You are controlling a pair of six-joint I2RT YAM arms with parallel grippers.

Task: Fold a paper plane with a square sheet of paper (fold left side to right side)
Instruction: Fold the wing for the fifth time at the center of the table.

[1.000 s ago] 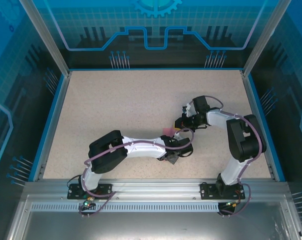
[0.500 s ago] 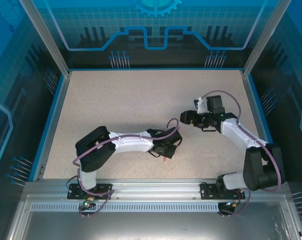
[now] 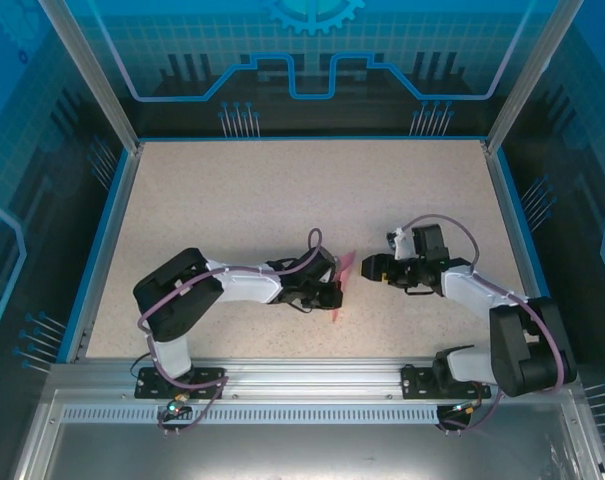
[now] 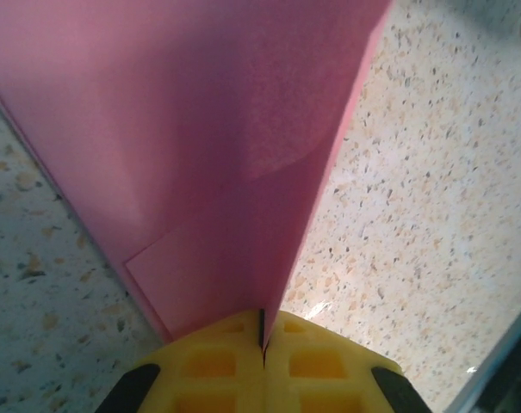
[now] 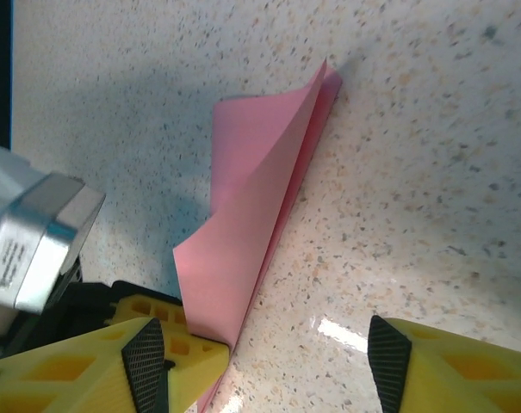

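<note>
Tabletop (image 3: 232, 200): speckled beige surface framed by a blue rim (image 3: 104, 250), with an aluminium rail (image 3: 302, 378) along its near edge carrying both my bases.

Left arm (image 3: 232, 285): lies low over the table, reaching from the near left toward the front centre.

Right arm (image 3: 502, 320): bends in from the near right, its wrist turned to face the left one. The two grippers stand near each other but apart at the front middle of the table.

Right gripper (image 3: 370, 268) (image 5: 269, 366): jaws wide apart, holding nothing. In the right wrist view, bare table shows between my two yellow fingers (image 5: 170, 366).

Left gripper (image 3: 332, 297) (image 4: 262, 340): jaws pressed fully together, with the yellow pads (image 4: 210, 366) clamped on one end of the sheet of paper (image 3: 344, 285) (image 4: 200, 155) (image 5: 260, 189).

Sheet of paper: pink-red, folded into a narrow pointed shape of at least two layers, widening away from my left gripper's pads. From above it reads as a thin slanted sliver between the two grippers. In the right wrist view its upper layer curls up from the lower one and casts a shadow on the table. Its lower corner sits just beside the finger at the left of that view; whether they touch I cannot tell.
</note>
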